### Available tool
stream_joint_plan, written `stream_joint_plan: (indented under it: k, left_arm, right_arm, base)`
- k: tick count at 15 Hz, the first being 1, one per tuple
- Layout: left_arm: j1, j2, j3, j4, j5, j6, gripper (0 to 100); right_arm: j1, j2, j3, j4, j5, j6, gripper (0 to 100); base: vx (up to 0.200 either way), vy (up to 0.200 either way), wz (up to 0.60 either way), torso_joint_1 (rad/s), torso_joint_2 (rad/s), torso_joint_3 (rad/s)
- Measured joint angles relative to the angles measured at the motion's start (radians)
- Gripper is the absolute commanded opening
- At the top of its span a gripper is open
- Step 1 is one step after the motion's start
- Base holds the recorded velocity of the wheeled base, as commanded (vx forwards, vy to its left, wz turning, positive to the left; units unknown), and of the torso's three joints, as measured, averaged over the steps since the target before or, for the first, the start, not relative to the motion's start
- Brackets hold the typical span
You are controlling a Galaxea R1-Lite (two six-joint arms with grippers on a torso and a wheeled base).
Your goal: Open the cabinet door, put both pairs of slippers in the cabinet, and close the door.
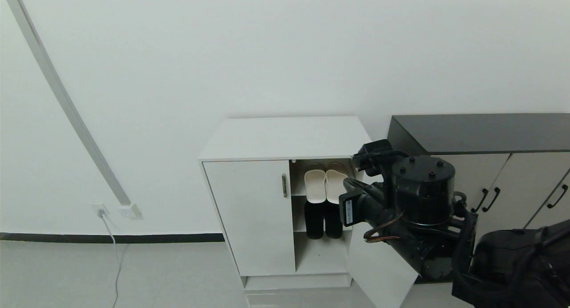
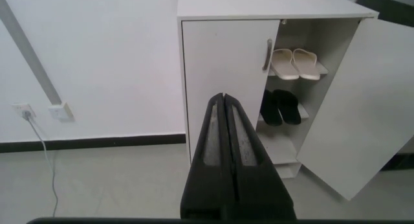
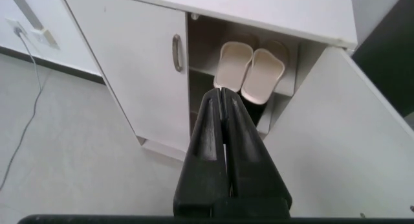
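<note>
The white cabinet [image 1: 285, 139] stands against the wall, its right door [image 1: 380, 270] swung open and its left door [image 1: 249, 214] closed. White slippers [image 1: 325, 185] lie on the upper shelf and black slippers [image 1: 323, 219] on the shelf below. My right arm hangs in front of the open door's edge; its gripper [image 3: 222, 98] is shut and empty, pointing at the white slippers [image 3: 249, 72] from outside the cabinet. My left gripper [image 2: 224, 101] is shut and empty, held back from the closed left door [image 2: 226, 75], with both pairs [image 2: 288, 85] seen beyond.
A dark-topped cabinet [image 1: 481, 134] with black handles stands close on the right of the open door. A wall socket with a cable [image 1: 104, 219] sits low on the left. A slanted grey conduit [image 1: 62, 99] runs down the wall. Bare floor lies in front.
</note>
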Motion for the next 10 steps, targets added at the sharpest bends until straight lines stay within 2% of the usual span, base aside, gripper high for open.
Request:
stream_joint_plan:
  k: [9, 10]
  left_arm:
    - [0.0, 0.0, 0.0, 0.0, 0.0, 0.0, 0]
    - [0.0, 0.0, 0.0, 0.0, 0.0, 0.0, 0]
  right_arm:
    - [-0.008, 0.002, 0.017, -0.007, 0.0, -0.016, 0]
    - [-0.008, 0.002, 0.017, -0.007, 0.0, -0.017, 0]
  base:
    - [0.0, 0.0, 0.0, 0.0, 0.0, 0.0]
    - [0.0, 0.0, -0.6, 0.002, 0.01, 0.002]
